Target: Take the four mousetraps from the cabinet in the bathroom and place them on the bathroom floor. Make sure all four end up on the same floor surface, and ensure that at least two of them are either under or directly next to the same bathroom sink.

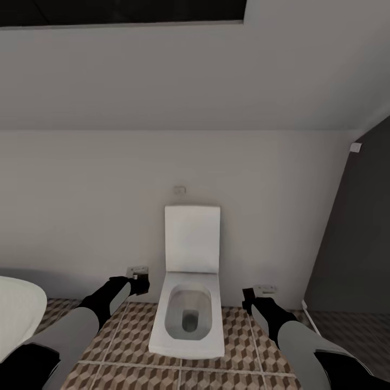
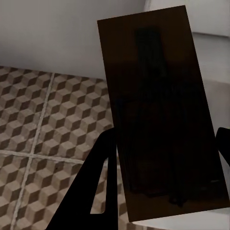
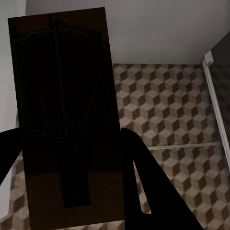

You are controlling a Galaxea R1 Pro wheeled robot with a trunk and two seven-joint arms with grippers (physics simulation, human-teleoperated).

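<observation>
Nearest: my left gripper (image 2: 163, 182) clamped on one mousetrap (image 2: 160, 110), my right gripper (image 3: 72, 182) clamped on a second mousetrap (image 3: 64, 105), both carried flat and clear of the bathroom floor (image 1: 249, 346), presumably for transport. Below: cube-patterned tiles, where the traps belong. Ahead, between my arms: white toilet (image 1: 187, 319), not the target. At my far left: a curved white rim (image 1: 21, 303), fixture uncertain. Beyond: plain wall (image 1: 81, 216).

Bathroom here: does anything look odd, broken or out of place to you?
Nothing looks spilled or broken. The white toilet stands square on the patterned floor with its lid up. The one unusual sight: each gripper, left and right, holds a flat dark mousetrap clamped between its fingers, up off the tiles.
</observation>
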